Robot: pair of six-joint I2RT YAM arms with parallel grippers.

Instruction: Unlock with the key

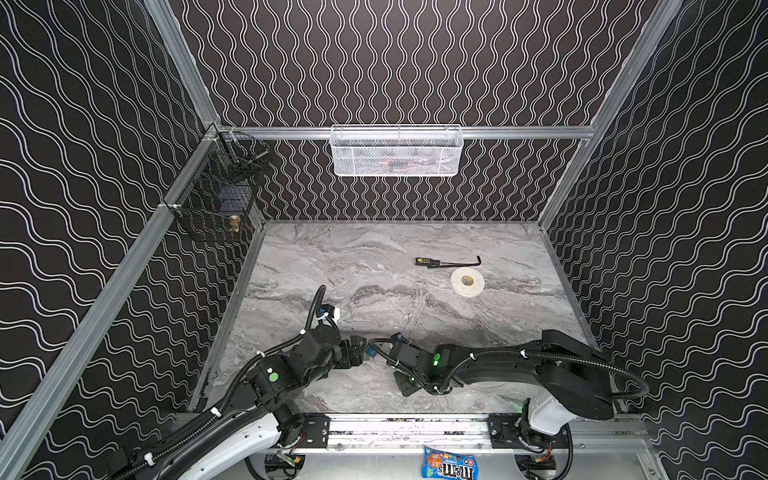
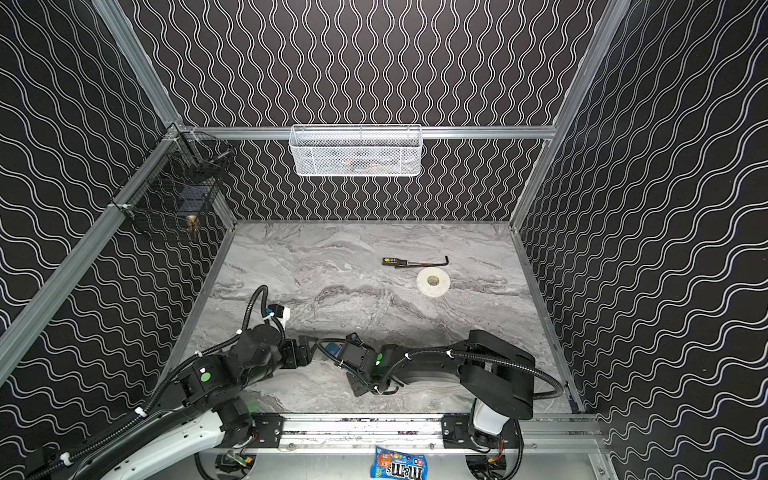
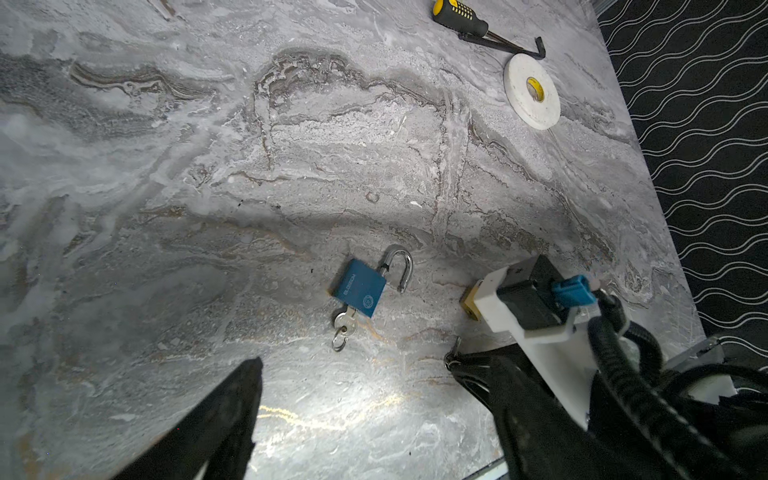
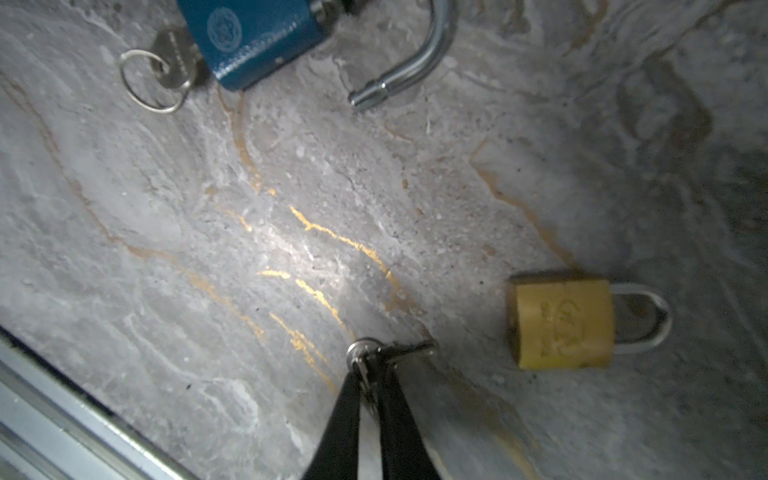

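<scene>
Two padlocks, blue padlock [image 4: 253, 37], brass padlock [image 4: 565, 324], two keys [image 4: 174, 58], right gripper [image 4: 372, 370] seemingly pinching loose key [image 4: 409, 348], left gripper [image 1: 360, 351] wide

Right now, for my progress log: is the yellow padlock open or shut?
Shut. The yellow padlock has both legs of its shackle seated in the body.

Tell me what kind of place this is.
Probably a robot test cell: left arm and right arm on a rail, aluminium frame with patterned walls, blue padlock and brass padlock on a marble-look tabletop.
</scene>
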